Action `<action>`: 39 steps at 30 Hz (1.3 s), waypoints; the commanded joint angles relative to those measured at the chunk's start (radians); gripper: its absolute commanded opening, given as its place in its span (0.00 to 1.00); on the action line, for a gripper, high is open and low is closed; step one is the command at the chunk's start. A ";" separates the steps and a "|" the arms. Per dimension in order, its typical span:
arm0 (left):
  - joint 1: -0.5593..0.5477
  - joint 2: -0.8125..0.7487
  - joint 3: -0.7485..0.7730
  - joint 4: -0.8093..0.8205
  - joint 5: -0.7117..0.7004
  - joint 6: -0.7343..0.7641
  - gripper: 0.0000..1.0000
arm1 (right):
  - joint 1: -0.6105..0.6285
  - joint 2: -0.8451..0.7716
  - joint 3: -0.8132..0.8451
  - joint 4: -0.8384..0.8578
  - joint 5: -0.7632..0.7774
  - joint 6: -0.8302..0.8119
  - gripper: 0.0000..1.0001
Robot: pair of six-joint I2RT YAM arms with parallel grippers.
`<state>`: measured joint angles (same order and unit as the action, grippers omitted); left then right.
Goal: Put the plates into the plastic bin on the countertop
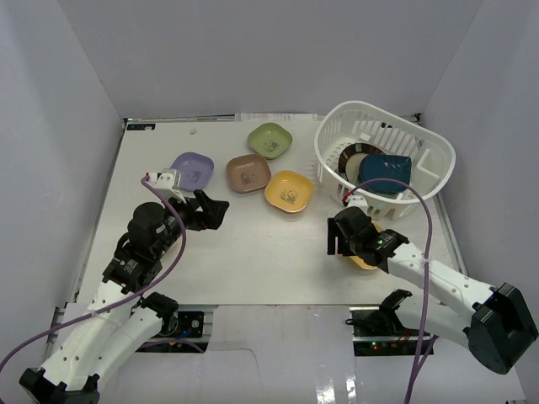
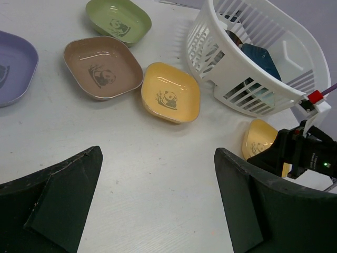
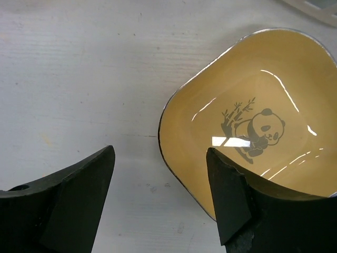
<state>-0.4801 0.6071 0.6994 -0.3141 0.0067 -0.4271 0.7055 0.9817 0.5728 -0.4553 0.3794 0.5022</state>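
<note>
Bright even light, soft shadows, sharp focus

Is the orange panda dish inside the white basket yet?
Out. The dish lies on the table beside the basket, open right gripper over its edge.

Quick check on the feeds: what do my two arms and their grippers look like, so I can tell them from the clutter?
The left arm and right arm both have white links with black joint housings. Each carries a purple cable with a small red connector at the wrist. The left gripper and right gripper have matte black, wedge-shaped fingers. A green light glows on the right wrist.
</note>
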 commanded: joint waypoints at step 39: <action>-0.006 -0.035 -0.005 0.000 0.045 0.013 0.98 | -0.380 0.501 0.843 0.147 0.004 -0.587 0.08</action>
<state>-0.4816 0.5831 0.6983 -0.3145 0.0387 -0.4229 0.3782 1.4372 1.3849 -0.3538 0.4938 -0.0170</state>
